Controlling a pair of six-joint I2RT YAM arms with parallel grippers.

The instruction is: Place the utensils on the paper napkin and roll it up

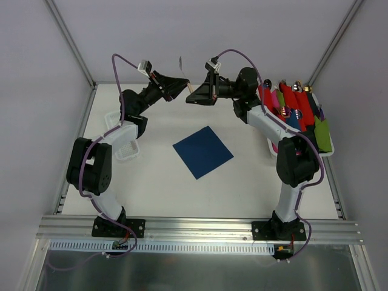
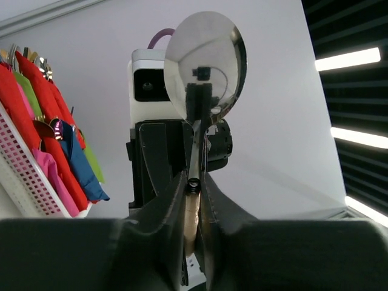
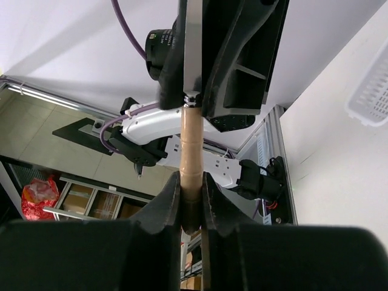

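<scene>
Tan-handled spoon [image 2: 203, 66], pinched by left gripper [image 2: 193, 194], right gripper [image 3: 191, 194]

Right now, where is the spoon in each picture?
Top view: the spoon is a tiny tan bit, upper middle, higher in the picture than the blue napkin.
Left wrist view: spoon in the centre, shiny round end on top.
Right wrist view: spoon in the centre, tan handle upright.
Shared landmark: the basket of coloured rolls, right in the top view, left in the left wrist view.

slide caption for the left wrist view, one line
Left gripper clamps the spoon where tan handle meets metal, shiny bowl at top; coloured napkin rolls in a basket at left.
</scene>
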